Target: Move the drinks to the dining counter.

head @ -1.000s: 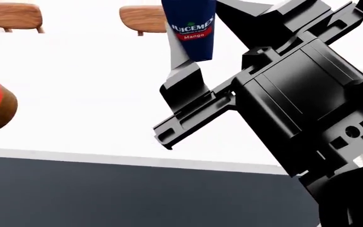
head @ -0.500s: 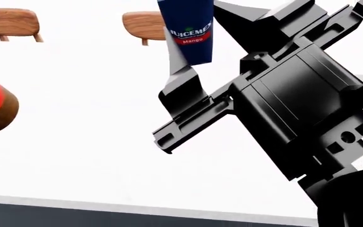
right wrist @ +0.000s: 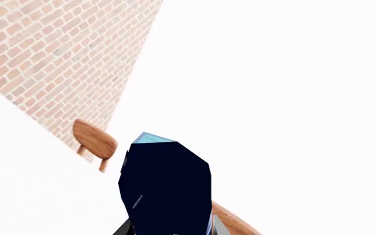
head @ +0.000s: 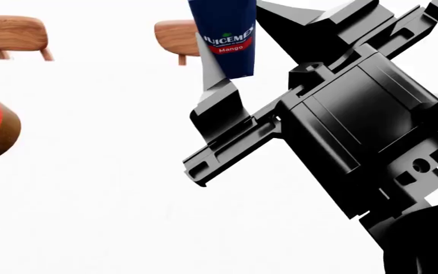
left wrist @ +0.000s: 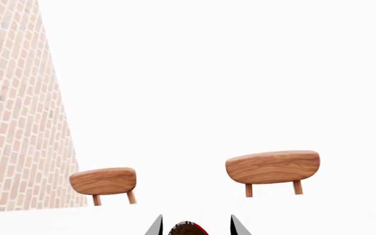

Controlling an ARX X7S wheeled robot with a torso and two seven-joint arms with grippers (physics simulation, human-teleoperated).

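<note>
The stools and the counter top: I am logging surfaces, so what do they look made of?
The stools look like wood with a smooth matte finish: brown grain streaks show on the seats. The counter top is plain white with no texture; its material cannot be told from this render.

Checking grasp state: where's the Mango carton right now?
Held in the right gripper, the Mango carton sits top centre in the head view, above the white dining counter, near a wooden stool.

the right pincer [head: 230,65] is raised high, its black wrist angled up and leftward, fingers clamped. the left pincer [left wrist: 192,226] shows two fingertips, apart, with a red and dark drink between them.
</note>
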